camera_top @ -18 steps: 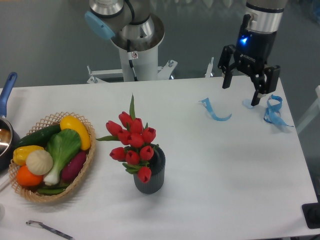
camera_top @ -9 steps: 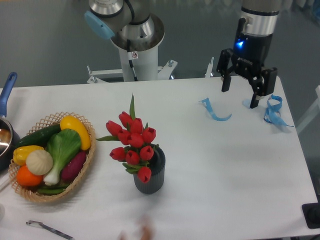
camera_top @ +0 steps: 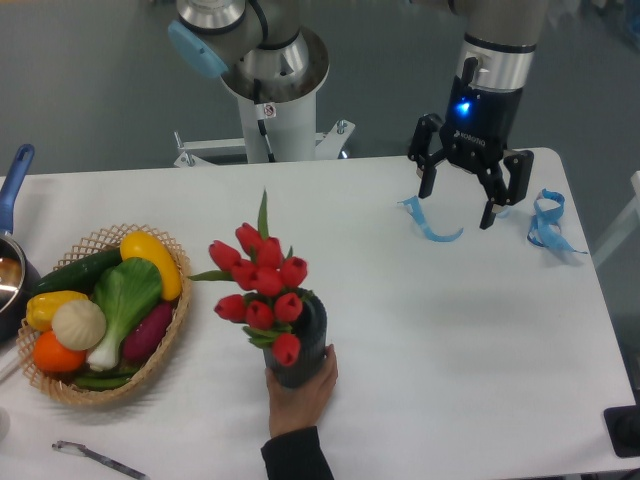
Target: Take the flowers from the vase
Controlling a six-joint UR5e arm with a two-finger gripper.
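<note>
The flowers [camera_top: 262,283], a bunch of red tulip buds with green leaves, stand in the small dark grey ribbed vase [camera_top: 306,338] at the table's front middle. A person's hand [camera_top: 300,392] reaches in from the front edge and holds the vase's base. My gripper [camera_top: 456,211] is open and empty, hovering above the table at the back right, far from the flowers and right of them. It hangs well above a blue ribbon [camera_top: 428,221].
A wicker basket [camera_top: 165,335] of vegetables sits at the left. A blue-handled metal pot [camera_top: 12,255] is at the left edge. A second blue ribbon [camera_top: 546,221] lies at the back right. A thin metal tool [camera_top: 96,457] lies at the front left.
My gripper has moved left and slightly toward the table's middle. A person's hand has come in from the front and gripped the vase, shifting it slightly.
</note>
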